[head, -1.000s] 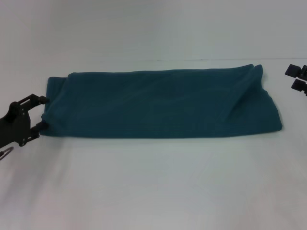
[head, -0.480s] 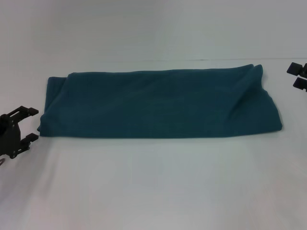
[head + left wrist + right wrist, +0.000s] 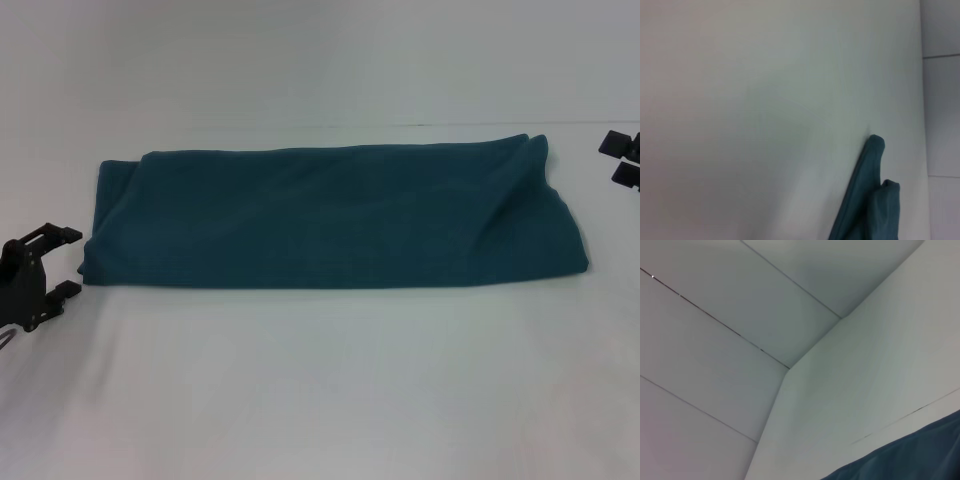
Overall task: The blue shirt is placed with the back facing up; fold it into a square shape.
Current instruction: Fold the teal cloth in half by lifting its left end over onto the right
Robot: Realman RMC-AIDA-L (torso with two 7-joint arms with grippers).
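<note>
Two grippers flank the blue shirt (image 3: 335, 213), which lies on a white table (image 3: 320, 380) as a long, flat band running left to right, already folded lengthwise. A second ago the left gripper (image 3: 68, 262) was touching the shirt's left end; it has since drawn back and now sits just beside that end, its two fingers spread apart and holding nothing. The cloth stayed where it was set down. The right gripper (image 3: 625, 158) waits near the shirt's right end at the picture's edge, also apart from the fabric; its fingers look parted, though only the tips show. One fold appears finished. The band probably still needs folding end over end to make a square.
</note>
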